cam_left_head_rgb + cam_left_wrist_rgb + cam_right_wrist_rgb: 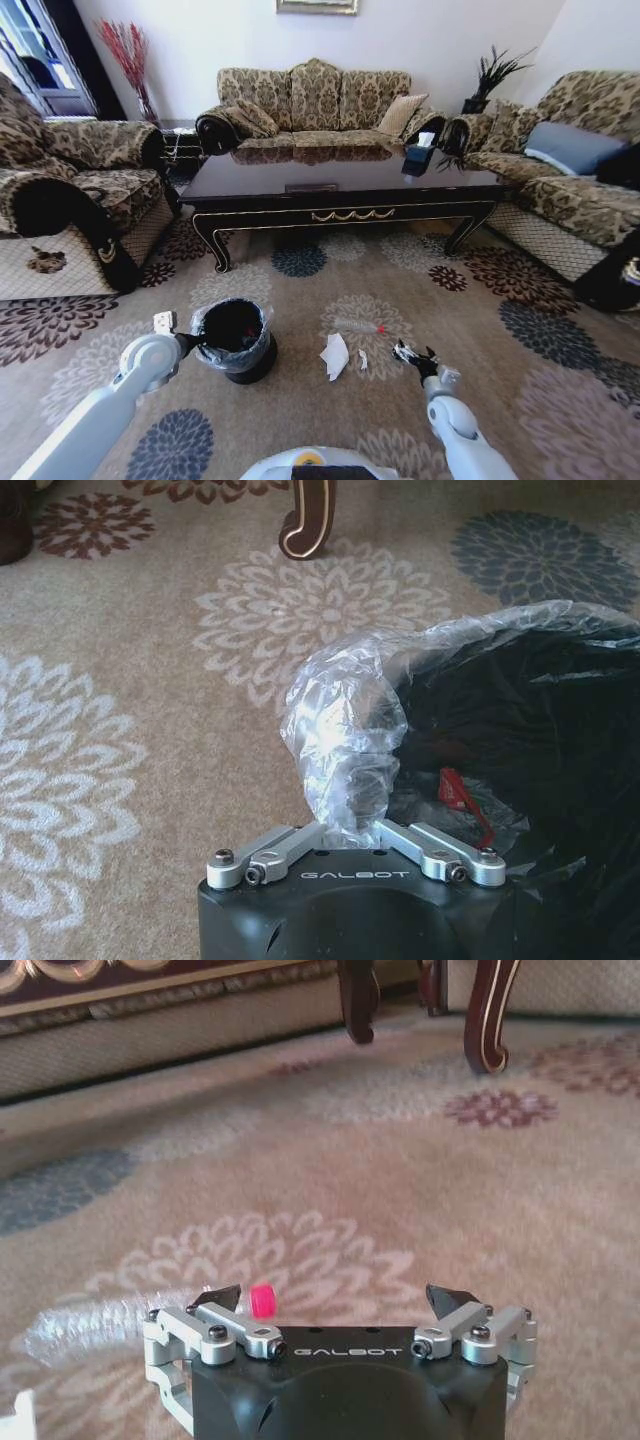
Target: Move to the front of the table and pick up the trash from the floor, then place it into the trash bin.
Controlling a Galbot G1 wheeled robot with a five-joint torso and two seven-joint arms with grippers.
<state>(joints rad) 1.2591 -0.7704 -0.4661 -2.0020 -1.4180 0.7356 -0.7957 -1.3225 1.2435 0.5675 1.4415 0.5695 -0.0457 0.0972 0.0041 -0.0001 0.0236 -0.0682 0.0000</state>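
Head view, right gripper (413,355) jaws spread wide and empty, low over the carpet (480,330), clear bottle (358,326) at its 10 o'clock, crumpled paper (335,355) at 9, left gripper (350,825) pinched on the liner (345,730) of the trash bin (235,340).

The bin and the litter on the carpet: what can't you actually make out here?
- Bin contents: head view, dark inside; left wrist view, liner bag bunched in front.
- Left end effector fingertips: behind that liner.
- Bottle: right wrist view, partly behind the open right end effector.
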